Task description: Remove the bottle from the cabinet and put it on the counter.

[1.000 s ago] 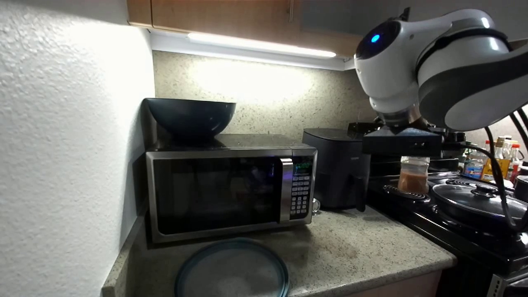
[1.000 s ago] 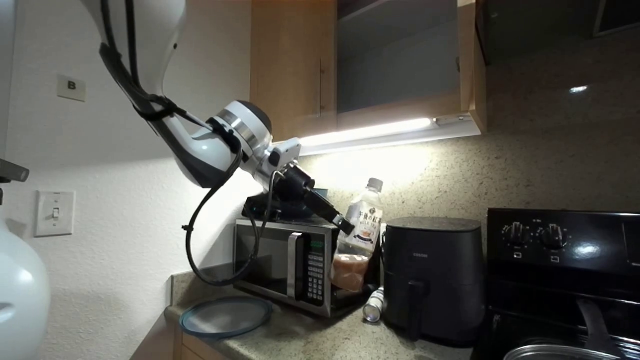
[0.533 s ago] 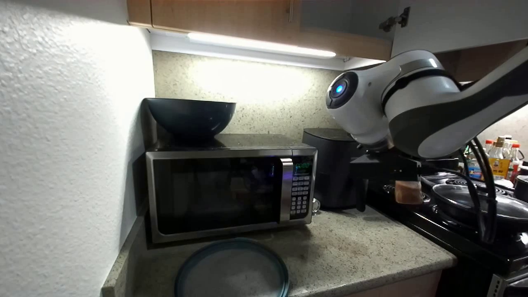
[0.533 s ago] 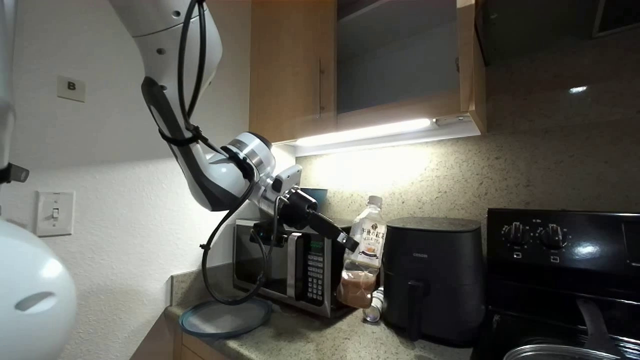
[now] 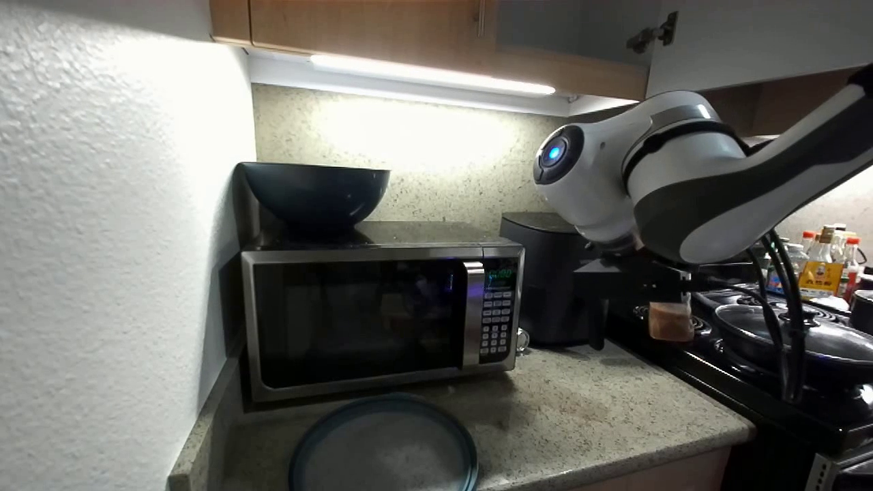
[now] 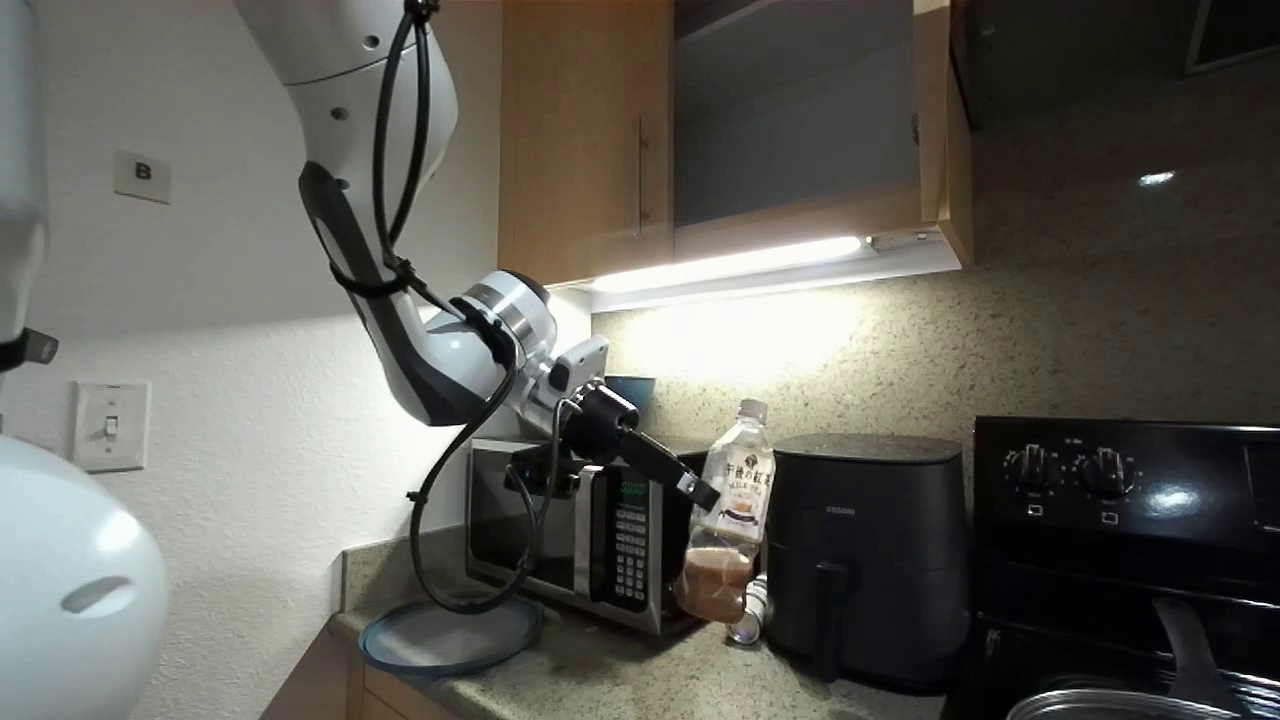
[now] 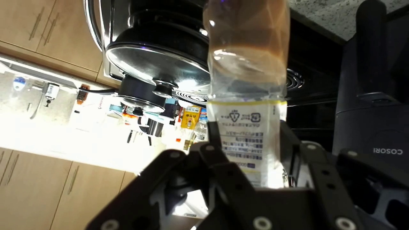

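The bottle (image 6: 737, 520) leans, clasped in the hand (image 7: 250, 135).

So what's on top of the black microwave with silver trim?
A wide, glossy dark blue bowl stands on the microwave. Its own wall hides its inside, and anything right behind it is covered.

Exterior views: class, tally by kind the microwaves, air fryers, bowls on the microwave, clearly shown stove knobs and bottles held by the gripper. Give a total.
Microwave: 1
Air fryer: 1
Bowl on the microwave: 1
Stove knobs: 2
Bottle held by the gripper: 1
Total: 6
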`<state>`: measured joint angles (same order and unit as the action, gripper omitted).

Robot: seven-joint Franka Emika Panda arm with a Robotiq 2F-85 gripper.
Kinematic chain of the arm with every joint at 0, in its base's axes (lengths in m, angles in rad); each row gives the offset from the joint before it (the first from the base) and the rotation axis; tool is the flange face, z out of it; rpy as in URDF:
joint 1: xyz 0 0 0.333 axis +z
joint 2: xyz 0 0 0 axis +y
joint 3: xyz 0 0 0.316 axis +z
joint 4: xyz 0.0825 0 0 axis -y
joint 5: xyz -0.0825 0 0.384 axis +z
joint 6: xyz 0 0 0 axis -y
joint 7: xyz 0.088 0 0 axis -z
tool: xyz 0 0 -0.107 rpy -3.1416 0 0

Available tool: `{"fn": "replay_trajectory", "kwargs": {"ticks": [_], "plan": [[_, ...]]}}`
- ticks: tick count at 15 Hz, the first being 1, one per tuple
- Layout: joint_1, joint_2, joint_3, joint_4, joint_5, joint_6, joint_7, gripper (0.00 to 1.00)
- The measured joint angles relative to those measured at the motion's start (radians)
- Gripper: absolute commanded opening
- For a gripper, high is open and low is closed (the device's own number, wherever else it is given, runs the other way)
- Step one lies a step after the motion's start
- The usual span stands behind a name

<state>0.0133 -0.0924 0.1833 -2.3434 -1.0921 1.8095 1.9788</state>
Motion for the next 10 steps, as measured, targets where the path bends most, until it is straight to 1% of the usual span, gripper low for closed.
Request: {"fn": "replay_trajectory", "kwargs": {"ticks": [2,5,10], "plan": [[0.014,0.034,-0.012,0.006,-0.007,-0.002,0.043,0.2],[0.032,0.12,-0.028,0.035,-0.019,-0.002,0.103,0.2],[0.051,0.253,-0.054,0.11,-0.02,-0.002,0.133,0.2]]}}
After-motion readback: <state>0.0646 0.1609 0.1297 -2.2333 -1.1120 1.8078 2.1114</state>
